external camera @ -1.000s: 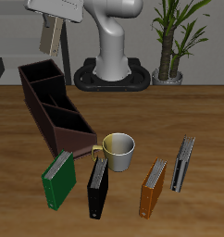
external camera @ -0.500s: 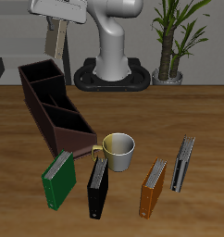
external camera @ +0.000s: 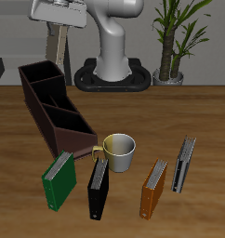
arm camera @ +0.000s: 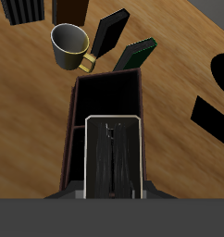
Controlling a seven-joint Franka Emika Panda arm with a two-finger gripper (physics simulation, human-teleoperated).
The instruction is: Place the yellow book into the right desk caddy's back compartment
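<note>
My gripper is shut on the yellow book and holds it upright, high above the table and above the back end of the right desk caddy. The caddy is a long dark maroon box with three sections. Its back compartment is open below the book, with a clear gap between them. In the wrist view the book shows edge-on over the caddy.
A cream mug stands by the caddy's front end. A green book, a black book, an orange book and a dark grey book stand near the table's front edge. A potted plant stands at the back.
My gripper has carried the yellow book a little sideways toward the robot's base and slightly lower. Everything on the table has stayed still.
</note>
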